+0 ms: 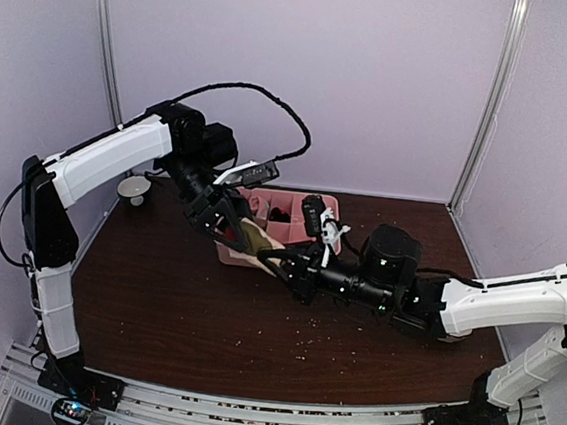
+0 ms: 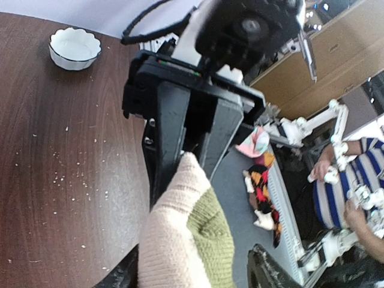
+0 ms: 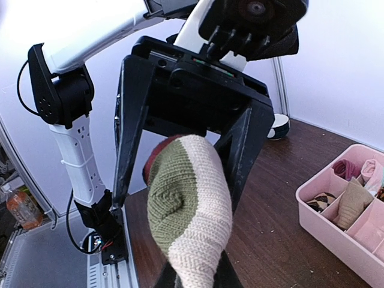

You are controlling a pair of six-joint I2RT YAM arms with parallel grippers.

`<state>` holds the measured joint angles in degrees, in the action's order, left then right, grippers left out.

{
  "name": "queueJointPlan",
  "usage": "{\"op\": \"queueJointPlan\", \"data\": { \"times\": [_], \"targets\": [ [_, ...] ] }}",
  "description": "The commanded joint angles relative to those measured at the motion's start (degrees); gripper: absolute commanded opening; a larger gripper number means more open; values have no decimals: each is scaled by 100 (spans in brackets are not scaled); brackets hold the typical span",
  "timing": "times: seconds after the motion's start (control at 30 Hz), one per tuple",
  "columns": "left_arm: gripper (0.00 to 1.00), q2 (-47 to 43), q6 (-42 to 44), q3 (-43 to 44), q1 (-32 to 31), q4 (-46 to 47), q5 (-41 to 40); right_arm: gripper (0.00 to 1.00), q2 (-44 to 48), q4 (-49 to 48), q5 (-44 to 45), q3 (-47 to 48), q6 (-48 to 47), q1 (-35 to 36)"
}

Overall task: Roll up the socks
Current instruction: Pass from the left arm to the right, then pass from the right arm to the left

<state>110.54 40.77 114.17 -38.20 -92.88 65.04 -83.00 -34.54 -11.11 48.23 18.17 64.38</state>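
Bulging, rounded, ribbed-knit beige-and-olive sock [image 3: 191,201]

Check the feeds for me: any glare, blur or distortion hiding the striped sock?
Top external: even light, sharp, but the sock is small between the arms. Left wrist: wide-angle bending, sock close and soft. Right wrist: upper left blown out white, yet the sock's knit reads crisply.

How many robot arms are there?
2. The left arm reaches from the left, the right arm from the right; both meet at the beige sock by the pink tray.
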Motion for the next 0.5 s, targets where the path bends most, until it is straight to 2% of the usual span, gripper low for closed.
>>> {"op": "queueJointPlan", "data": {
  "times": [0.0,0.13,0.23,0.27,0.3,0.37,0.47],
  "targets": [
    [55,-278,-605,-226,42,299,839,0,92,500,879,134,-735,140],
    [44,-607,-1896,-895,45,1412,742,0,-66,459,1212,352,-975,274],
    [41,-757,-2136,-1162,49,1763,666,0,-259,448,1148,540,-970,315],
    [36,-788,-2131,-1153,49,1777,624,0,-306,412,1167,574,-959,330],
    [26,-808,-2105,-1119,42,1767,586,0,-340,342,1185,563,-933,344],
    [0,-850,-2024,-1031,72,1738,447,0,-365,179,1237,496,-862,359],
    [0,-893,-1969,-1046,170,1736,366,0,-351,155,1355,414,-794,369]
  ]
}}
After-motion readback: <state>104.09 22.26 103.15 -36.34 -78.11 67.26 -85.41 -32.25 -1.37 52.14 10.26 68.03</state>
